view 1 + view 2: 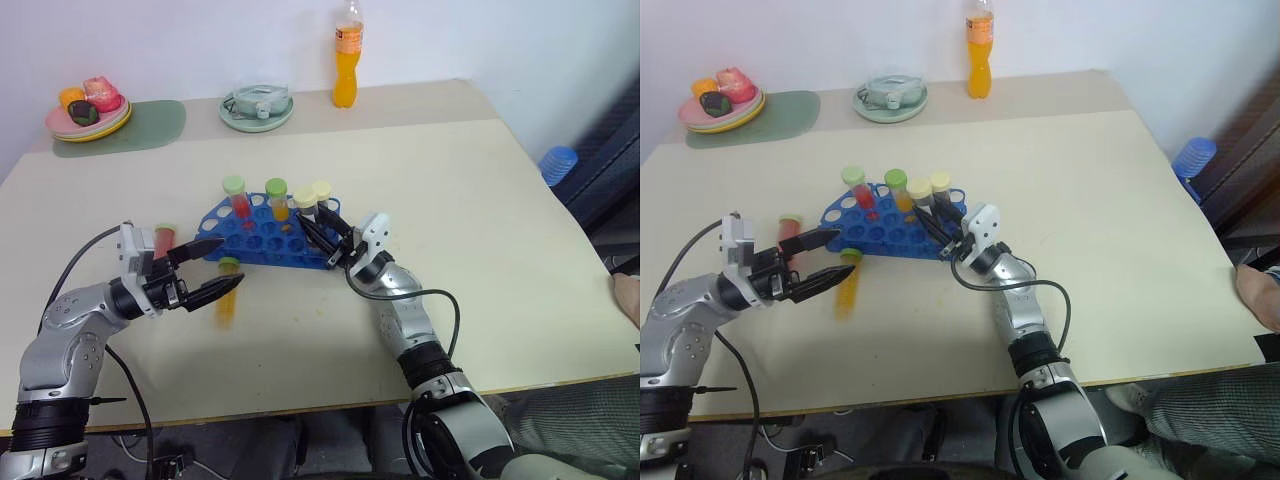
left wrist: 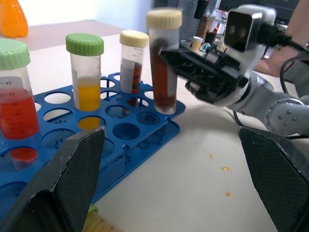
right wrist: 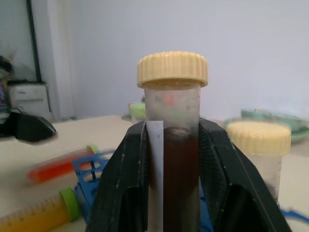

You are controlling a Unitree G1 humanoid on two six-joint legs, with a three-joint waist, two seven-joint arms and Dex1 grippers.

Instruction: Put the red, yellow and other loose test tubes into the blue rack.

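Two grippers: both in the centre-left of the head view, at either end of the blue rack (image 1: 262,232)
Right gripper (image 1: 318,233): fingers clamped on a dark tube (image 3: 176,159) with a cream cap, held upright at the rack's right end; its base looks to be at a corner hole
Left gripper (image 1: 215,268): fingers spread wide and holding nothing, pointing right at the rack's left end
Tubes in the rack: red one with pale green cap (image 1: 237,200), yellow-orange one with green cap (image 1: 278,198), and a second dark one with cream cap (image 2: 132,63), all standing upright in a row along the back
Loose tubes: one yellow-orange tube (image 1: 226,292) lies on the table just below the rack's front edge, close under the left gripper's lower finger; one red tube (image 1: 164,240) lies left of the rack, partly hidden behind the left gripper
Look of the held tube: clear plastic, brown-black liquid filling the lower part, ribbed cream screw cap, white label strip down one side
Rack: bright blue, rows of round holes, most still empty
In the way: the left gripper's fingers partly cover both loose tubes
Around: table (image 1: 480,240) with small orange droplets (image 2: 225,168) near the rack; orange drink bottle (image 1: 346,62), a pale green plate with a clear container (image 1: 258,103), and a stack of plates with toy food (image 1: 88,108) on a green mat (image 1: 150,125) along the top edge; a blue object (image 1: 559,163) beyond the table's right edge
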